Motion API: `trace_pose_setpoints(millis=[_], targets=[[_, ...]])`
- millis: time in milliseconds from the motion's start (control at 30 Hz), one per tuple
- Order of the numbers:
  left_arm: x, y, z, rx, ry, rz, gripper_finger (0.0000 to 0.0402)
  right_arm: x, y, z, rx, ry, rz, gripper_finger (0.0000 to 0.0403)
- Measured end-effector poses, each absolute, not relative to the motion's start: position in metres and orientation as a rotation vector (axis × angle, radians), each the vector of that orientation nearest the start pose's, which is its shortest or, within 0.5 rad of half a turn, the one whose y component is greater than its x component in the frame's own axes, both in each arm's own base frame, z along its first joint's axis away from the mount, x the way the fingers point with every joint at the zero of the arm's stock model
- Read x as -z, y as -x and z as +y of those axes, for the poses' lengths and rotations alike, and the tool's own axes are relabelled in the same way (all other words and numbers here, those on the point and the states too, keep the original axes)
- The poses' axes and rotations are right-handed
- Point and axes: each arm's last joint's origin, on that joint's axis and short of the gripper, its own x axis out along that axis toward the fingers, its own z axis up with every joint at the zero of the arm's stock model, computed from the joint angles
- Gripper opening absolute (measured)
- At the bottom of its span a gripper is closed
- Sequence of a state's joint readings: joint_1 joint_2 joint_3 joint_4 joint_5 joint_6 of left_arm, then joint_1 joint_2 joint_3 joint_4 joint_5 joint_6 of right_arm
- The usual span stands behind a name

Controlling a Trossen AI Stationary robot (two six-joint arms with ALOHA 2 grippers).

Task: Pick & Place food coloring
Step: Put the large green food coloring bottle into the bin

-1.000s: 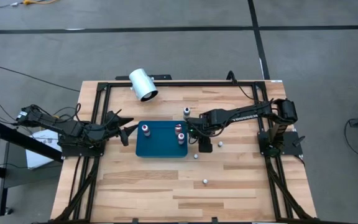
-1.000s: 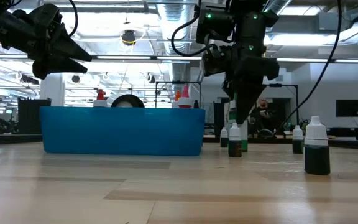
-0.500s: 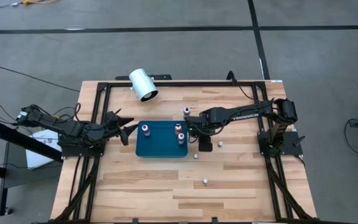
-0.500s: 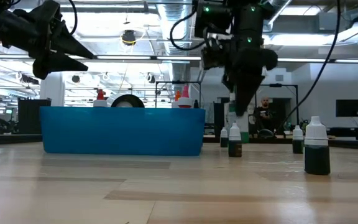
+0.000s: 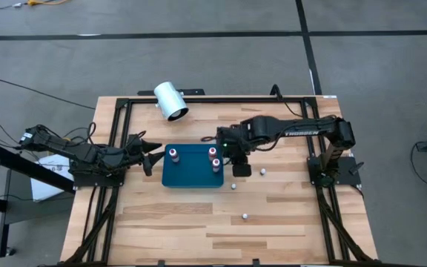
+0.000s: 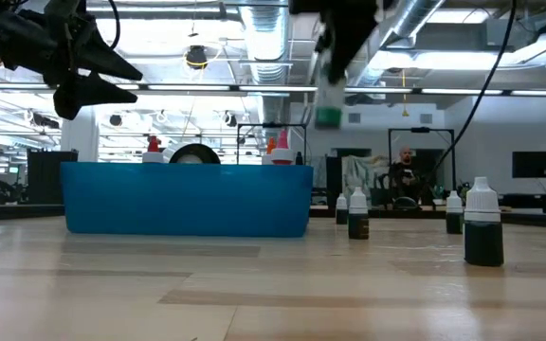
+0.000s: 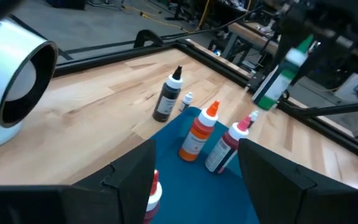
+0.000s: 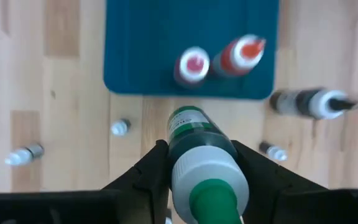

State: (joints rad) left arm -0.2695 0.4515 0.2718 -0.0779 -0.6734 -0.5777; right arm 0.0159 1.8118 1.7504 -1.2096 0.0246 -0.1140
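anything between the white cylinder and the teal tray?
No, bare wood. The high view shows only table planks between the white cylinder and the teal tray; the bottles stand in the tray or off its right side.

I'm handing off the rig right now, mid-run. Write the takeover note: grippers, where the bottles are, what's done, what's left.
Right gripper: shut on the green bottle, lifted clear of the table, near the blue tray's right edge.
Left gripper: open, empty, waiting just left of the tray.
Done: three bottles stand in the tray, a red-capped one at left, an orange-topped one and a pink-capped one at right.
Left: place the green bottle in the tray, then the black bottle behind it, the dark-filled bottle, and the small bottles on the wood to its right.
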Motion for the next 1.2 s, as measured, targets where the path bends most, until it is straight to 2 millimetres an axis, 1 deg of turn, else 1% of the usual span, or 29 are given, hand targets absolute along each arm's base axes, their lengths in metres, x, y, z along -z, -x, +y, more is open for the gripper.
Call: trace_pose_setpoints(millis=[233, 300, 433, 633, 767, 967, 1067, 1200], targets=[[-0.215, -0.124, -0.018, -0.352, 0.473, 0.100, 0.0220, -0.360, -0.363, 0.013, -0.074, 0.136, 1.102, 0.0140], [-0.216, -0.124, -0.018, -0.329, 0.480, 0.092, 0.0220, -0.369, -0.365, 0.015, -0.077, 0.139, 1.054, 0.0139], [-0.221, -0.126, -0.020, -0.284, 0.502, 0.049, 0.0220, -0.379, -0.369, 0.019, -0.083, 0.143, 0.964, 0.0130], [-0.233, -0.133, -0.024, -0.186, 0.459, -0.038, 0.0220, -0.383, -0.378, 0.022, -0.081, 0.138, 0.882, 0.0137], [-0.236, -0.140, -0.026, -0.142, 0.437, -0.073, 0.0220, -0.383, -0.381, 0.022, -0.079, 0.134, 0.849, 0.0135], [-0.232, -0.153, -0.031, -0.121, 0.431, -0.066, 0.0220, -0.388, -0.386, 0.022, -0.071, 0.112, 0.777, 0.0135], [-0.230, -0.159, -0.032, -0.119, 0.430, -0.061, 0.0220, -0.389, -0.386, 0.023, -0.091, 0.101, 0.775, 0.0137], [-0.233, -0.167, -0.035, -0.107, 0.412, -0.042, 0.0220, -0.375, -0.397, 0.024, -0.121, 0.083, 0.801, 0.0134]])
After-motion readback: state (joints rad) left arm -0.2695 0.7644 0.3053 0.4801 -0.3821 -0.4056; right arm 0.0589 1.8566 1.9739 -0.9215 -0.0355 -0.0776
